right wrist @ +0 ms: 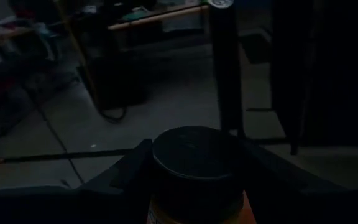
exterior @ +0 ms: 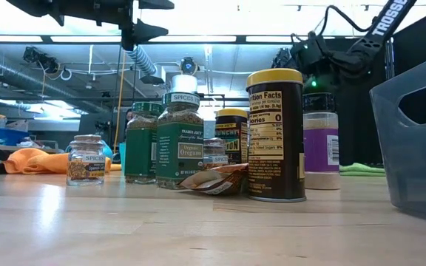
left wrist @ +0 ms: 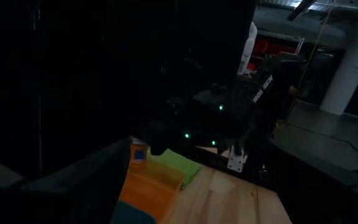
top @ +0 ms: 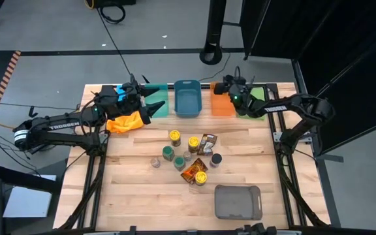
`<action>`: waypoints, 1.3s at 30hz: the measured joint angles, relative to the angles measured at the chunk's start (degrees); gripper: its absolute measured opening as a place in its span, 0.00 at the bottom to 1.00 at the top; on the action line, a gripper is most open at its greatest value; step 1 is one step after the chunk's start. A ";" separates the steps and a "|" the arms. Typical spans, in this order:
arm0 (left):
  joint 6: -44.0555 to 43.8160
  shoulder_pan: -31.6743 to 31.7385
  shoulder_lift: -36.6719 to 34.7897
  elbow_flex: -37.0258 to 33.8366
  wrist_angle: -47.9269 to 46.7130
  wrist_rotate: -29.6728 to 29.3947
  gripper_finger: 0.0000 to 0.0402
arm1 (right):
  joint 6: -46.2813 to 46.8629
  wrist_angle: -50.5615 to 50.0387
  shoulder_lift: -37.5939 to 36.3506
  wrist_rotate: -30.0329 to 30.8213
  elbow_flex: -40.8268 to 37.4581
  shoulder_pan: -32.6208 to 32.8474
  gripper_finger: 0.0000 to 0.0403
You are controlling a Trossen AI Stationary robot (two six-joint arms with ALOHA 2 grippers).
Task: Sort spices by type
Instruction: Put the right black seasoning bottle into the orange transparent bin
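Observation:
Several spice jars (top: 175, 137) with yellow, green, grey and dark lids stand upright at the table's centre, among them foil packets (top: 191, 171) lying flat. In the low view the jars (exterior: 274, 133) form a row. My right gripper (right wrist: 194, 163) is at the far edge, above the orange bin (top: 222, 106), shut on a dark-lidded jar (right wrist: 194, 152) with an orange label. My left gripper (top: 154, 111) hovers open over the green bin (top: 158, 104), fingers pointing toward the table's right, touching nothing. My right gripper pinches the dark-lidded jar between its two fingers (right wrist: 132, 169), one on each side of the jar's upper body just under the lid (right wrist: 191, 146). The jar is upright and lifted clear, showing above the orange bin (left wrist: 148, 186) in the left wrist view.
A row of bins lines the far edge: green, blue (top: 187, 98), orange, and a flat green piece (top: 258, 101) at far right. An orange-yellow heap (top: 124, 123) lies under the left arm. A grey tray (top: 237, 201) sits near the front edge, with bare wood around it.

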 joint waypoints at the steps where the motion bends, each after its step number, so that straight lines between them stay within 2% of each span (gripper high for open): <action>1: 0.00 0.00 0.00 0.00 0.00 0.00 0.92 | 0.88 -0.02 0.00 0.97 -0.63 0.29 0.52; 11: 0.04 0.00 0.00 0.00 0.00 0.02 0.92 | -0.28 0.64 0.74 2.41 -2.65 0.15 0.52; 24: 1.38 0.00 0.02 -0.02 -1.88 0.04 0.92 | -4.90 7.54 7.61 2.52 -2.59 2.07 0.52; 32: 2.27 -0.02 0.02 -0.02 -2.43 0.02 0.92 | -8.24 8.71 8.98 3.57 -2.58 2.57 0.52; 39: 2.64 -0.02 0.02 -0.02 -3.15 -0.07 0.92 | -12.71 7.75 8.98 -0.46 -2.58 2.62 0.55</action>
